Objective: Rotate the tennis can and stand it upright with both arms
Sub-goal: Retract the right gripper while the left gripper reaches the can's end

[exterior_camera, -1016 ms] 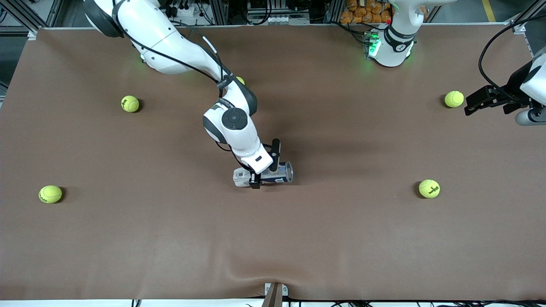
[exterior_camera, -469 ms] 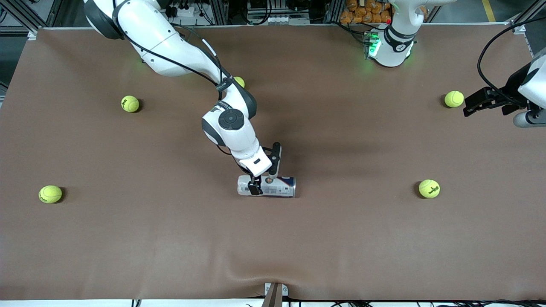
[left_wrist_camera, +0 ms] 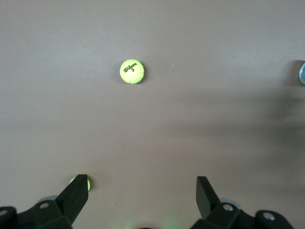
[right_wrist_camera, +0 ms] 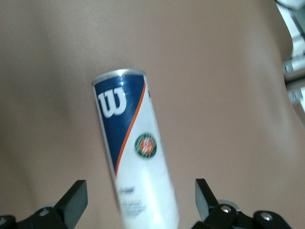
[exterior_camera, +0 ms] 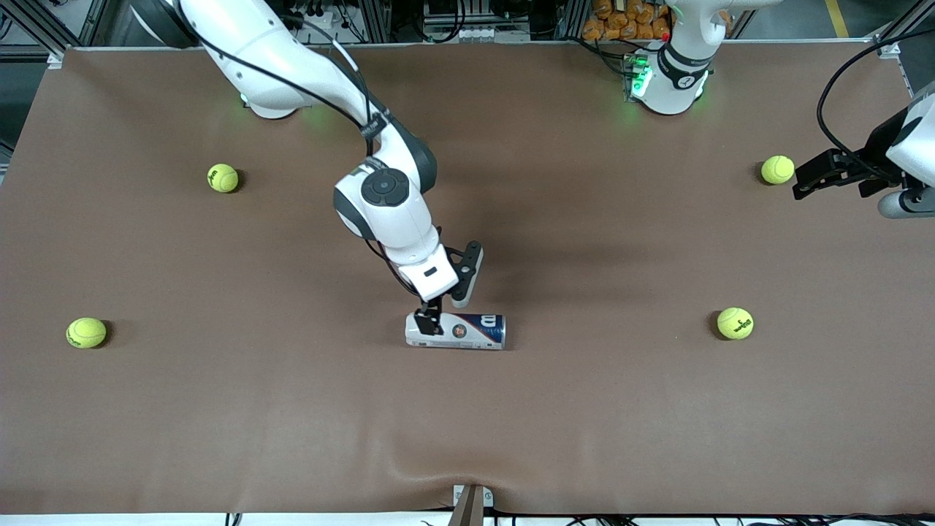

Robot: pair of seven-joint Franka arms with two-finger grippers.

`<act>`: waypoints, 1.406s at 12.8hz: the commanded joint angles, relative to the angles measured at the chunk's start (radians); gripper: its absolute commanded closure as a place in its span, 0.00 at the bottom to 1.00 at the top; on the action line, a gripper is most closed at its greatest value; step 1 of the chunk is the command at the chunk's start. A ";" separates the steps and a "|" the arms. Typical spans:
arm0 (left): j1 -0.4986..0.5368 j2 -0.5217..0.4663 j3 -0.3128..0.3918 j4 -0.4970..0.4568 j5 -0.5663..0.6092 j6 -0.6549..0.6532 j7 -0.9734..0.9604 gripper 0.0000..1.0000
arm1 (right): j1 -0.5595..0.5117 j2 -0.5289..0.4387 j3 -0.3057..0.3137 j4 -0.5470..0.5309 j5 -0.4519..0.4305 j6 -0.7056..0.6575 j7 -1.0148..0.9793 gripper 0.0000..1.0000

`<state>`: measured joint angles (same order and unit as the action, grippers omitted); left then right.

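The tennis can (exterior_camera: 455,331) lies on its side on the brown table, mid-table, its dark-blue end toward the left arm's end. My right gripper (exterior_camera: 444,308) hangs just above it, open. In the right wrist view the can (right_wrist_camera: 136,152) runs between the spread fingers (right_wrist_camera: 76,198) with a gap on each side, and nothing is gripped. My left gripper (exterior_camera: 800,181) waits open at the left arm's end of the table, beside a tennis ball (exterior_camera: 777,169). The left wrist view shows the left gripper (left_wrist_camera: 141,188) empty, with the can's rim (left_wrist_camera: 302,74) at the picture's edge.
Several tennis balls lie scattered: one (exterior_camera: 223,177) and one (exterior_camera: 86,332) toward the right arm's end, two (exterior_camera: 735,323) toward the left arm's end. The left wrist view shows a ball (left_wrist_camera: 132,71) and another (left_wrist_camera: 88,182) half hidden by a finger.
My right gripper opened and let go of the can, then rose a little. The can settled flat on the table, slightly nearer the front camera. The left arm barely moved.
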<state>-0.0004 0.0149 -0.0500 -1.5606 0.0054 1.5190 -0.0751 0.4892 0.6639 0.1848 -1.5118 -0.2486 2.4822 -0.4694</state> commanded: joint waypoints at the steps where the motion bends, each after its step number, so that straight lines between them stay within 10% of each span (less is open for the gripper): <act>1: 0.000 0.016 -0.010 0.007 -0.001 -0.014 0.017 0.00 | -0.052 -0.075 0.005 -0.034 0.020 -0.077 0.092 0.00; 9: -0.027 0.281 -0.014 0.005 -0.331 0.170 0.008 0.00 | -0.317 -0.263 0.010 -0.039 0.023 -0.427 0.249 0.00; 12: -0.046 0.400 -0.024 0.005 -0.476 0.284 0.015 0.00 | -0.509 -0.289 0.010 -0.036 0.208 -0.524 0.249 0.00; 18: -0.088 0.624 -0.045 0.014 -0.944 0.450 0.020 0.00 | -0.713 -0.435 0.005 -0.063 0.229 -0.777 0.265 0.00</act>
<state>-0.0661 0.5823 -0.0902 -1.5732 -0.8376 1.9329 -0.0634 -0.1884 0.3370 0.1716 -1.5145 -0.0433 1.7680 -0.2256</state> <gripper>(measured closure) 0.000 0.000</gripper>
